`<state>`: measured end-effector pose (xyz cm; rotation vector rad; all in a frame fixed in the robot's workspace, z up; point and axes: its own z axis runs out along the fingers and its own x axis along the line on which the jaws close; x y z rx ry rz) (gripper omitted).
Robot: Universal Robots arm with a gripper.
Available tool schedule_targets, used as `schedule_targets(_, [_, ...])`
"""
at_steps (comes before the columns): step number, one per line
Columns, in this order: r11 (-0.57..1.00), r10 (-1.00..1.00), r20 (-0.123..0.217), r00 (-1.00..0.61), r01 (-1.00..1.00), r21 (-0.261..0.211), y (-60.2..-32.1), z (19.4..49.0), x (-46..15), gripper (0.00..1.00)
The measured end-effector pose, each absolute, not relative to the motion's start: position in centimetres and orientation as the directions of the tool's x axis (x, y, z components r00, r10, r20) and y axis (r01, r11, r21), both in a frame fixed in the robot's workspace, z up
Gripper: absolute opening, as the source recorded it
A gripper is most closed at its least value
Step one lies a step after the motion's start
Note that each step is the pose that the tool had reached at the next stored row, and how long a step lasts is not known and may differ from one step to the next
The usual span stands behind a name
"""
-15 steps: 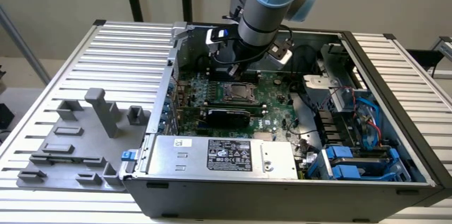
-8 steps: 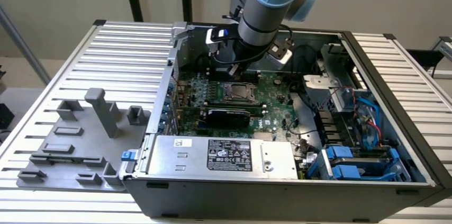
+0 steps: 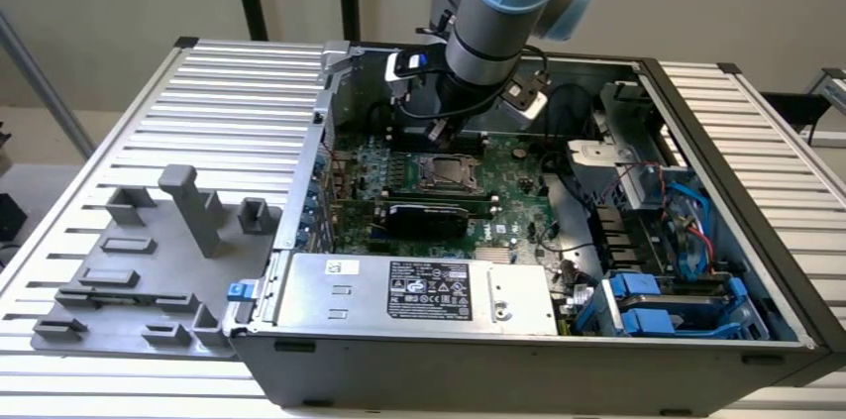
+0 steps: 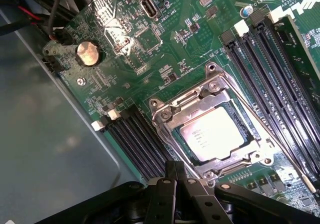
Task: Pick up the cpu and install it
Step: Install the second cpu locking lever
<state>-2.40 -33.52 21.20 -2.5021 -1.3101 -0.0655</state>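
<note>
cpu [image 4: 212, 139] is sitting inside the socket frame [image 4: 216, 121] on the motherboard [image 4: 150, 49], directly beneath and just ahead of the pincer [image 4: 187, 181]. Pincer is hovering close over the socket's edge, not touching the chip and carrying nothing. Can't tell whether it's spread or closed. In the exterior view the arm [image 3: 496, 13] is reaching down into the computer case [image 3: 529, 360], above the board.

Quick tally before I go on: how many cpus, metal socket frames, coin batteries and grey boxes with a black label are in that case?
cpu: 1, lying inside the socket
metal socket frame: 1, around the cpu
coin battery: 1, on the green board
grey box with black label: 1, at the case's near edge in the exterior view
Total: 4
</note>
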Motion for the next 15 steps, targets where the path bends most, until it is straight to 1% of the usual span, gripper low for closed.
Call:
schedule_targets(6, [-0.531,0.794,0.184,0.579,0.808,-0.255,-33.7,21.3,-2.4,0.12])
schedule_targets(10, [-0.531,0.794,0.184,0.58,0.808,-0.255,-34.8,21.5,-2.5,0.12])
schedule_targets(15, [-0.531,0.794,0.184,0.58,0.808,-0.255,-36.4,22.6,-2.6,0.12])
